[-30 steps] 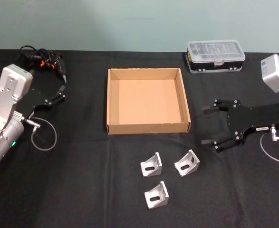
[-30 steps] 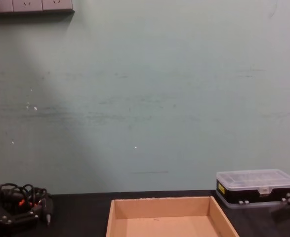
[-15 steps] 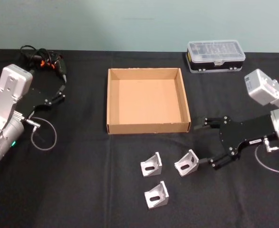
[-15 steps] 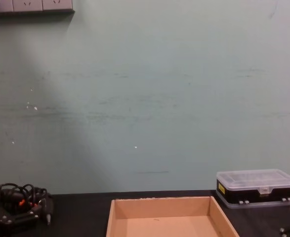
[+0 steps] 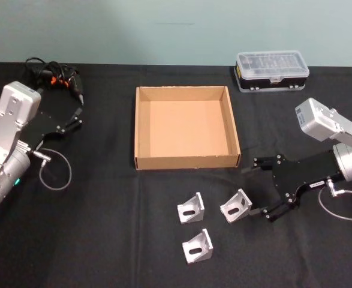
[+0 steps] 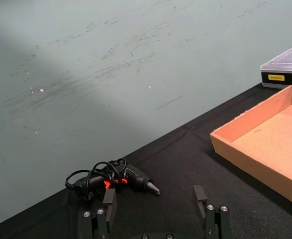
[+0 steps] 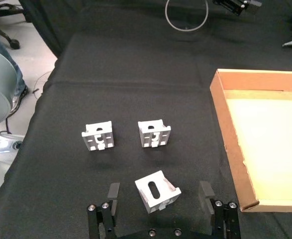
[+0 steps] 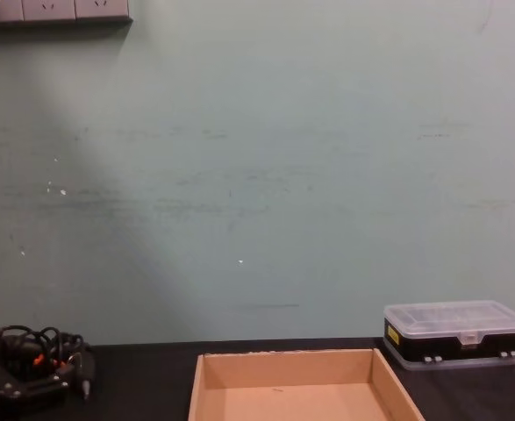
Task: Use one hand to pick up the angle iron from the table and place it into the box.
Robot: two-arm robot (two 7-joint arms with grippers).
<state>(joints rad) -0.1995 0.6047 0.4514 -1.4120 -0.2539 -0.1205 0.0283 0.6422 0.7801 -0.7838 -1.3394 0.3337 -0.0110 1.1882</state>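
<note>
Black fingers [image 7: 113, 191] of the right gripper [image 5: 256, 189] stand wide apart, the nearest angle iron [image 5: 236, 205] between their tips, untouched on the table [image 5: 104, 240] near the box [image 5: 187, 162]. The approach is still under way; next they must close squarely on its sides. Half a second ago the gripper sat farther back; the left gripper [image 5: 74, 117] idles open, far left.

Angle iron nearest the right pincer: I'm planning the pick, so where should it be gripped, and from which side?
Probably across its two flat outer sides, beside the slotted face, coming from the robot's right. The angle iron lies with those sides facing the right pincer's open fingers, which frame it in the right wrist view.
</note>
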